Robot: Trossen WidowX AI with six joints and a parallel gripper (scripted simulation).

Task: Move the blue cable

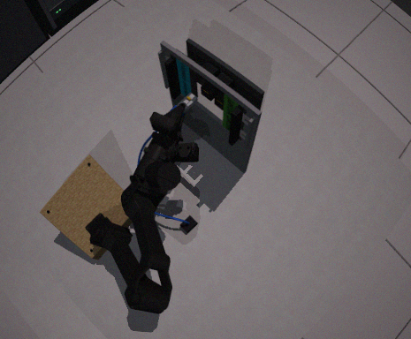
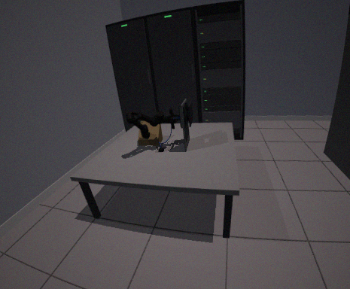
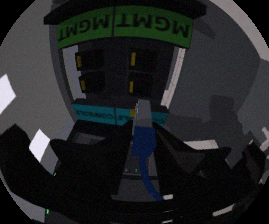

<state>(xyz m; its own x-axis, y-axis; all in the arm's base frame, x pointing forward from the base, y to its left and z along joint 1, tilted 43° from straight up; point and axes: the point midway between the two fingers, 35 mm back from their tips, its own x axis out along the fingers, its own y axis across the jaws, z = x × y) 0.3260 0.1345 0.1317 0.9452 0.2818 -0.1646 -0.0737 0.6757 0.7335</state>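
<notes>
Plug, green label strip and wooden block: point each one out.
Plug point(image 1: 192, 101) point(image 3: 144, 142): top view, its pale end; wrist view, its blue body.
Green strip point(image 3: 152, 25): wrist view, between printed words.
Block point(image 1: 82, 194) point(image 2: 155, 132): top view, upper face; exterior view, side.

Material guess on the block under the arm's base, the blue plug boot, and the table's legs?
Block: probably particleboard or cork, matte, from its tan speckle. Boot: likely matte plastic or rubber, evenly blue. Legs: dark, maybe painted metal; unclear.
</notes>
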